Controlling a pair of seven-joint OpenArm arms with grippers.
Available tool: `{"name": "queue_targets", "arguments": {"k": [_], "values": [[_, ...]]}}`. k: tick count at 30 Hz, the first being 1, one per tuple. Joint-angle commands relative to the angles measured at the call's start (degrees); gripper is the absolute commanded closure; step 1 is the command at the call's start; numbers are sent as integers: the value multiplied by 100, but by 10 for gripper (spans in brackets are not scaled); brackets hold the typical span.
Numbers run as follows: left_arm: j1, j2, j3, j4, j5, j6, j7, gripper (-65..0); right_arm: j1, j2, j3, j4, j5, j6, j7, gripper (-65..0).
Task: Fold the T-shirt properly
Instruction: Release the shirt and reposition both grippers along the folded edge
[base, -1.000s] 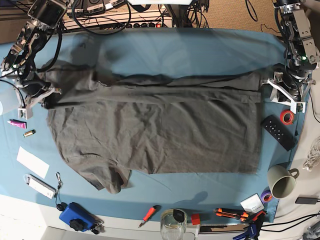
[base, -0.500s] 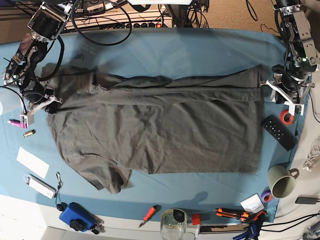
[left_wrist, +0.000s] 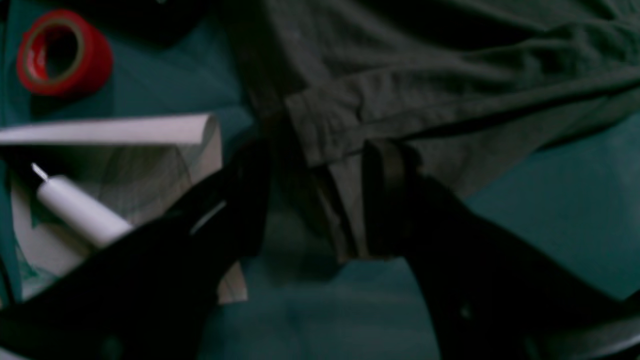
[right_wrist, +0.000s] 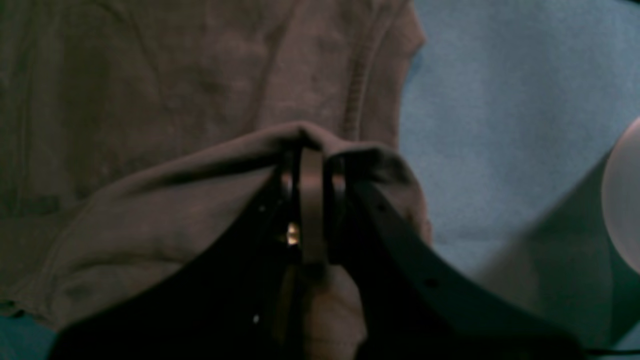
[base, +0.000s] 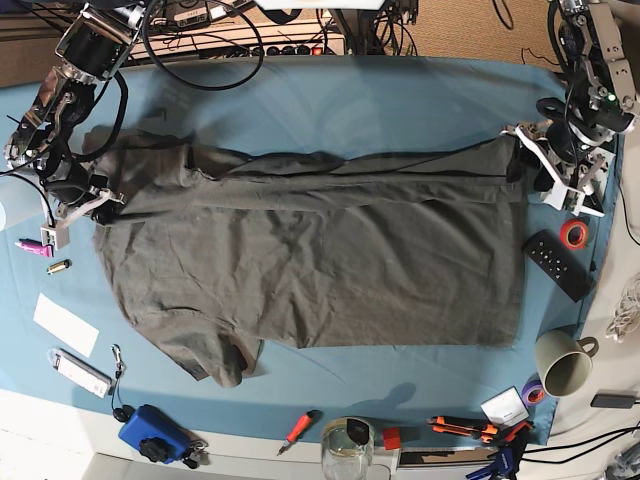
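On the blue table cloth the T-shirt lies spread wide, its upper edge folded down in a long band. At the near sleeve end the right gripper is pressed together, pinching a ridge of the T-shirt's fabric. At the hem end the left gripper stands spread, its fingers straddling the hem corner, with a red tape roll nearby.

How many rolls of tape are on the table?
2: a red tape roll beside the remote, and a purple tape roll near the mug. More may hide among the clutter.
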Motion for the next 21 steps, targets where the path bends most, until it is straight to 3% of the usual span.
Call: {"name": "queue_targets", "arguments": {"k": [1,8,13,17,21], "values": [[-11,-66,-24,94,-70,-7,-107,-296,96,114,31,103,76,-20,101,0],[-46,-61,431,55,-90,24,-192,-296,96,114,31,103,55,-17,90,0],[-46,-61,785,44,671,717,-435,-296,96,114,33,103,55,-20,90,0],[-48,-61,866,44,815,942,-507,-238,96,114,31,103,57,-17,90,0],[-61,-46,866,44,962,1091,-520,-233,96,114,31,103,57,-20,94,0]]}}
